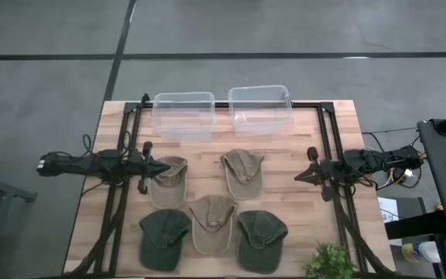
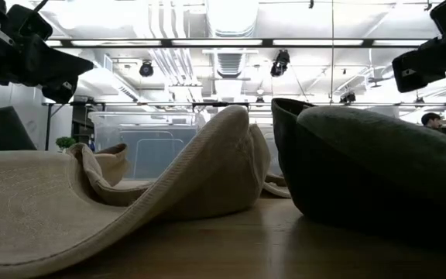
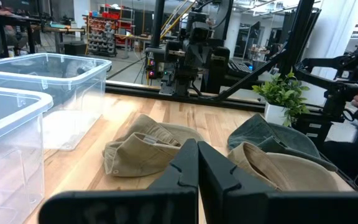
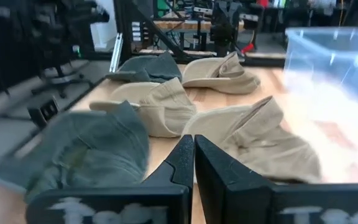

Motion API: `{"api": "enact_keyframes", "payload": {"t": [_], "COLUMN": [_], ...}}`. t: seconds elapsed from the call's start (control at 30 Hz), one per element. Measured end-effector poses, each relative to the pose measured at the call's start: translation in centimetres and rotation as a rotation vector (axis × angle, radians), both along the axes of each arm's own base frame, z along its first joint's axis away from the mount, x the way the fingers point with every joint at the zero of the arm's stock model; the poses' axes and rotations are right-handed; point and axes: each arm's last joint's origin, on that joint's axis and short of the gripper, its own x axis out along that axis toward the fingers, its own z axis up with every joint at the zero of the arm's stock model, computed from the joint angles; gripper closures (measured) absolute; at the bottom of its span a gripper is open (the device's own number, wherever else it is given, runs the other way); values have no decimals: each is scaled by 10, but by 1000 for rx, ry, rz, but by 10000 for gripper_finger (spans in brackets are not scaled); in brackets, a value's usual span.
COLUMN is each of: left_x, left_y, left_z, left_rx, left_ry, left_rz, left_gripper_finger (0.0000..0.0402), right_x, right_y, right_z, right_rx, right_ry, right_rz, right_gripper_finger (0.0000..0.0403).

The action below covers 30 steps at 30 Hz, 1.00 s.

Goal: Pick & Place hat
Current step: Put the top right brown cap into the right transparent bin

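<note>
Five caps lie on the wooden table: a tan cap [image 1: 169, 180] at the left, a tan cap [image 1: 242, 172] in the middle toward the far side, a tan cap [image 1: 211, 222] at the near middle, and two green caps [image 1: 163, 237] [image 1: 260, 239] near the front edge. My left gripper [image 1: 163, 167] [image 3: 197, 163] is shut and hovers at the left tan cap's edge, well above the table in the low view [image 2: 62, 77]. My right gripper [image 1: 301, 177] [image 4: 194, 155] is shut and hangs in the air right of the caps, pointing toward them.
Two clear plastic bins [image 1: 183, 115] [image 1: 260, 108] stand side by side at the table's far edge. A small green plant [image 1: 330, 262] sits at the near right corner. Black frame rails [image 1: 333, 147] run along both sides of the table.
</note>
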Motion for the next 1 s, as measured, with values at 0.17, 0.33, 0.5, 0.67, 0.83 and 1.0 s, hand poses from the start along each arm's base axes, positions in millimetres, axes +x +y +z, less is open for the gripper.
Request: {"api": "enact_keyframes", "payload": {"t": [0.17, 0.33, 0.5, 0.67, 0.83, 1.0], "left_x": [0, 0, 0, 0, 0, 0], "left_y": [0, 0, 0, 0, 0, 0], "left_z": [0, 0, 0, 0, 0, 0], "left_rx": [0, 0, 0, 0, -1, -1], "left_ry": [0, 0, 0, -2, -4, -4], "left_rz": [0, 0, 0, 0, -1, -1], "left_gripper_finger": [401, 401, 401, 401, 401, 401], "right_x": [1, 1, 2, 6, 17, 31], "right_y": [0, 0, 0, 1, 4, 7], "right_z": [4, 7, 17, 18, 10, -5], "right_rx": [178, 229, 291, 395, 546, 656], "right_ry": [-12, -27, -124, -118, -25, 152], "right_rz": [-25, -30, -23, -27, -63, -131], "right_gripper_finger": [394, 394, 394, 394, 393, 366]}}
